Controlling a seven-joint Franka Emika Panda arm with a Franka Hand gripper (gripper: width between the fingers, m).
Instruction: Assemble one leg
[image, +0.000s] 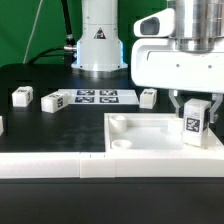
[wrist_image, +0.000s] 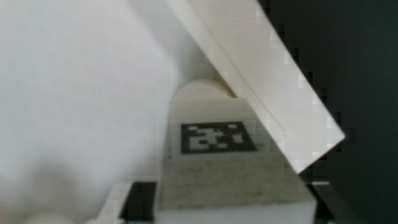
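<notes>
- at the exterior view's right, over the tray part (image: 150, 135), the gripper (image: 193, 110) is clamped on the leg (image: 193, 124); the leg is upright with its tag facing out.
- i read the step as screwing the leg into a corner of the tray; it isn't seated yet.
- next move, my call: let go of the leg, turn the hand back, then grip it again and turn it further in.
- the wrist view adds the leg (wrist_image: 214, 150) just beside the tray's wall; i can't tell if they touch.
- only the exterior view shows the spare legs (image: 52, 101) by the marker board (image: 92, 97).

leg (image: 194, 122) — matt white plastic | tray (image: 150, 136) — smooth white plastic | table (image: 35, 76) matt black
</notes>
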